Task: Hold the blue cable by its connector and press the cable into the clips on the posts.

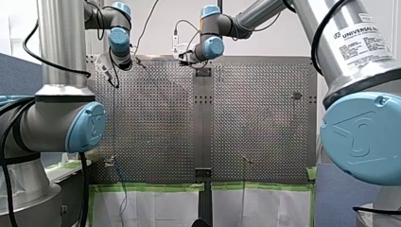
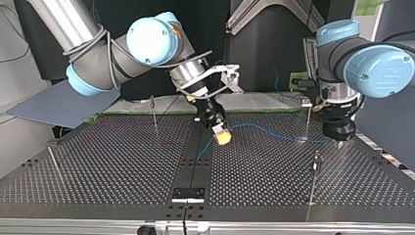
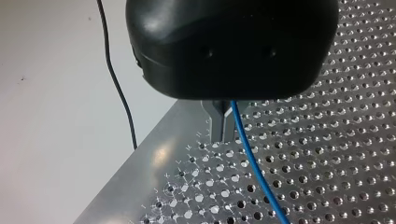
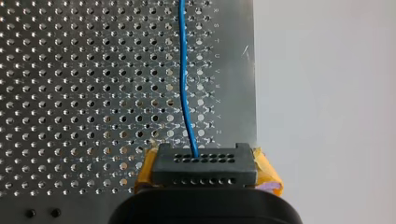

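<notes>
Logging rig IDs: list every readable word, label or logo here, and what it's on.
"UNIVERSAL RO…" (cut off): white label on my right arm; the lines beneath it are too small to read.
Etched row letters along the table edge: too small to read reliably.
Nothing else is legible.

Top view. The table (image 2: 98, 166) fills the lower half of the frame. On it stand post 1 (image 2: 55, 164) at lower left, post 2 (image 2: 154, 113) left of centre toward the rear, post 3 (image 2: 308, 120) right of centre, and post 4 (image 2: 314, 178) at lower right, nearer the camera than post 3. My right gripper (image 2: 221, 137) hangs at centre and my left gripper (image 2: 339, 142) just right of post 3. The cable (image 2: 266, 129) runs between the 2 grippers, close by the foot of post 3.
</notes>
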### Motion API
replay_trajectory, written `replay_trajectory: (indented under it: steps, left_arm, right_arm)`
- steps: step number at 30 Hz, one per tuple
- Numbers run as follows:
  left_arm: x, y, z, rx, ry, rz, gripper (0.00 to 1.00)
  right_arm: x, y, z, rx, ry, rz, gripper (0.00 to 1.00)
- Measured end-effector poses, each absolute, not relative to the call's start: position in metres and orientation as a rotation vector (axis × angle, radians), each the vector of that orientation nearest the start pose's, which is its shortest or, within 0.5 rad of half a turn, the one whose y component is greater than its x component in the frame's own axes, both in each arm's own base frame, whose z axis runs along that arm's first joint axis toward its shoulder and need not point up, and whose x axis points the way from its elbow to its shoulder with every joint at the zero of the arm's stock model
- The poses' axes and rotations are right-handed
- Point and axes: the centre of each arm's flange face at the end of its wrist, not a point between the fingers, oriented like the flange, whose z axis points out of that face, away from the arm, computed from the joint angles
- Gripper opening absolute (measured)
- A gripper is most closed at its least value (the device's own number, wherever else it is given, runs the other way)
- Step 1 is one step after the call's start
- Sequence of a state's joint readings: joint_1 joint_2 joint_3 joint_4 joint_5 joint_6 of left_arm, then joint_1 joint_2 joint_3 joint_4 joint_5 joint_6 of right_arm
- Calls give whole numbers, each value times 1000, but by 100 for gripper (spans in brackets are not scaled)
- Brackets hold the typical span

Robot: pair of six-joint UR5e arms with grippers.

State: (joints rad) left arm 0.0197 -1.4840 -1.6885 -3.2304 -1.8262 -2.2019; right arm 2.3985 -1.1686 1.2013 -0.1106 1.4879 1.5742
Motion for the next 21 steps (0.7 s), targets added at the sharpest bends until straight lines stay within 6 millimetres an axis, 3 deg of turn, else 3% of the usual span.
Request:
replay_trajectory:
  steps: [21]
  left_arm:
    - [465,-82,458,-730,1462,-278,0]
  right_arm:
    - [583,-351,449,-2404,817,-2593,0]
